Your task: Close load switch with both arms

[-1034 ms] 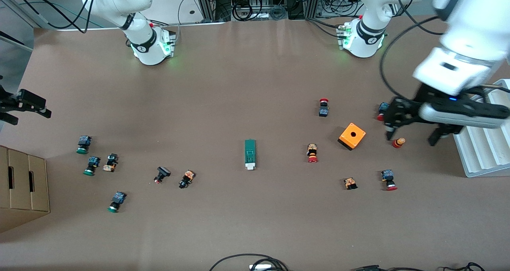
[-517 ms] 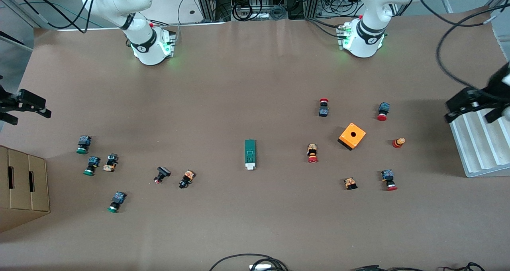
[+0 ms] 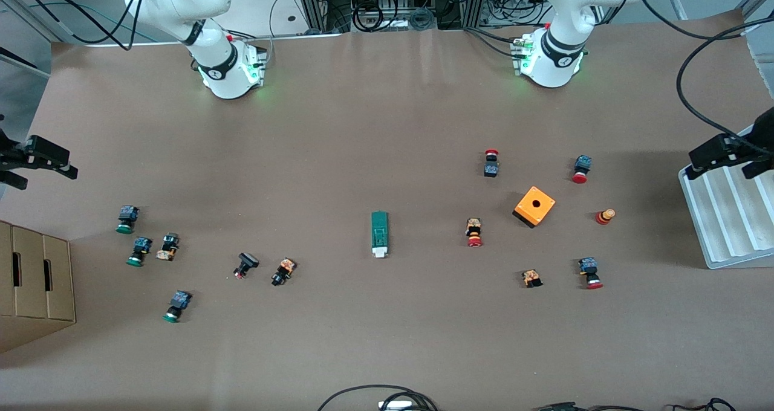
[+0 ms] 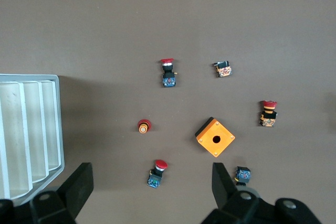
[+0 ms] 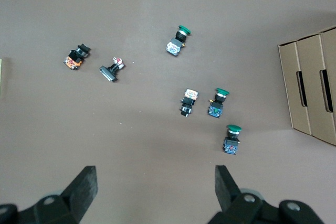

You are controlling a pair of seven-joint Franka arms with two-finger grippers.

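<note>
Load switch (image 3: 379, 234) flat mid-bench, white handle end toward 6 o'clock, untouched. Left end effector (image 3: 731, 155) over white tray (image 3: 725, 217), right end effector (image 3: 36, 159) at the other bench edge; both wide open, empty. Best approached from both ends, one pinning the green body, the other pushing the handle.

A robotics lab — two white arm bases (image 3: 230, 72) bolted to a brown table (image 3: 363, 127), tangled cables and aluminium rack framing (image 3: 387, 6) along its edge, industrial push buttons (image 3: 127, 219) scattered about.

Light falls evenly from above onto my table (image 3: 387, 127), bright without harsh glare. A broad soft shadow darkens the surface beside the white tray, and each small button beside it throws a short dim one. Green glows at my bases. My wrist views seem slightly darker.
</note>
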